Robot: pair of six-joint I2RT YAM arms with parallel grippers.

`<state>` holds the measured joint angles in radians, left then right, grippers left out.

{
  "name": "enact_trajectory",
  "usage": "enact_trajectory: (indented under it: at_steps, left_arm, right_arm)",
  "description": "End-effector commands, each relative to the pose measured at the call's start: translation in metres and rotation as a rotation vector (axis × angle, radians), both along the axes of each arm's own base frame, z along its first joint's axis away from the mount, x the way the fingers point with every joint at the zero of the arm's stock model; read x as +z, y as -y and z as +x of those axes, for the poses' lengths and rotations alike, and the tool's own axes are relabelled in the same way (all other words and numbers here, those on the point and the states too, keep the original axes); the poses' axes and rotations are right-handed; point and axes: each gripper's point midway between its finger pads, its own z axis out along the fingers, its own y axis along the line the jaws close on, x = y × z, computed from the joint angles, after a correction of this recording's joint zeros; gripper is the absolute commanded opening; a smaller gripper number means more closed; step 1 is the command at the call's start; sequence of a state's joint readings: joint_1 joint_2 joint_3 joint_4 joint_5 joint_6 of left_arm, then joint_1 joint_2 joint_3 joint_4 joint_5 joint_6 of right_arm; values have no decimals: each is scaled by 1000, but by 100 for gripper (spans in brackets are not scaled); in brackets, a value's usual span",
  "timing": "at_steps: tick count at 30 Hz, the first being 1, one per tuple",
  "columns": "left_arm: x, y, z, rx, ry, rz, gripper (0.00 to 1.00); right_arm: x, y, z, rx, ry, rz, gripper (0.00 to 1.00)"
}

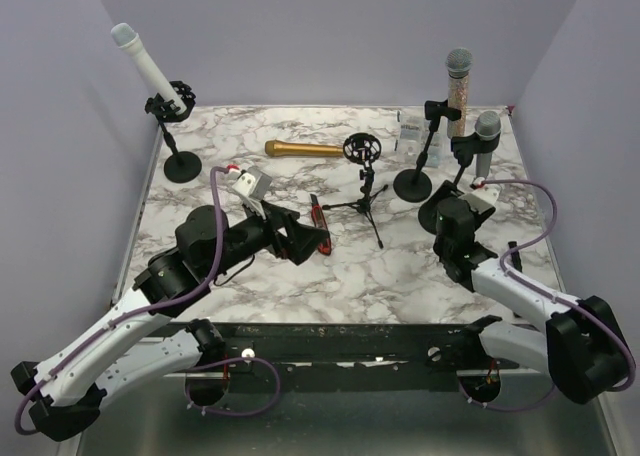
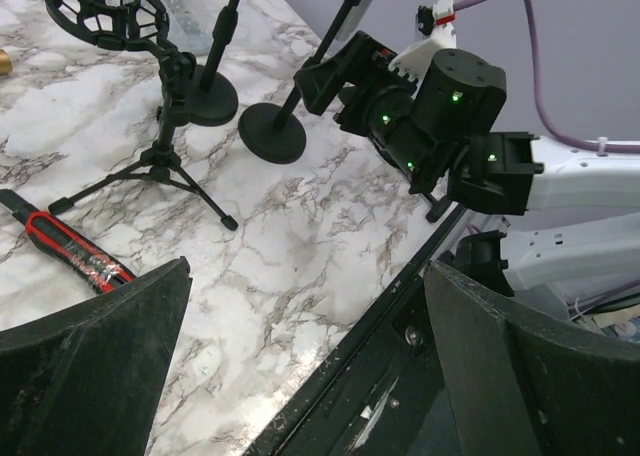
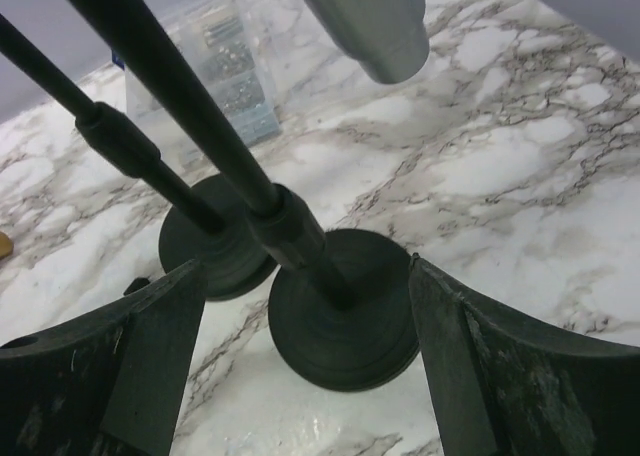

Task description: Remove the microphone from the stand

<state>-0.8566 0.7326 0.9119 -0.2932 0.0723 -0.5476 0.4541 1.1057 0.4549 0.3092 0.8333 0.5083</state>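
Observation:
Three microphones sit in stands. A white one (image 1: 138, 59) is at the back left. A beige-bodied one (image 1: 458, 84) and a silver one (image 1: 486, 138) are at the right. My right gripper (image 1: 445, 204) is open, well above the table, its jaws either side of the silver microphone's round stand base (image 3: 345, 321) in the right wrist view. The silver microphone's lower end (image 3: 370, 16) hangs above it. My left gripper (image 1: 300, 240) is open and empty over mid-table, and nothing lies between its fingers in the left wrist view (image 2: 308, 276).
A gold microphone (image 1: 303, 149) lies loose at the back. A small tripod with an empty shock mount (image 1: 363, 151) stands mid-table, and a red utility knife (image 1: 320, 216) lies beside my left gripper. A clear box (image 3: 215, 66) stands behind the second stand base (image 3: 215, 246).

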Motion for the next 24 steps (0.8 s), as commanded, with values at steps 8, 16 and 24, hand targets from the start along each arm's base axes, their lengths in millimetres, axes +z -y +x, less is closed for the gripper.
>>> enact_trajectory:
  at_steps: [8,16,24]
  left_arm:
    - [-4,-15,-9,14,-1,1,99]
    - [-1,-17,-11,11,5,14,99]
    - [-3,-18,-9,19,12,21,99]
  right_arm:
    - [29,4,35,70,264,-173,77]
    - [19,10,55,27,260,-224,63]
    - [12,10,57,58,248,-253,29]
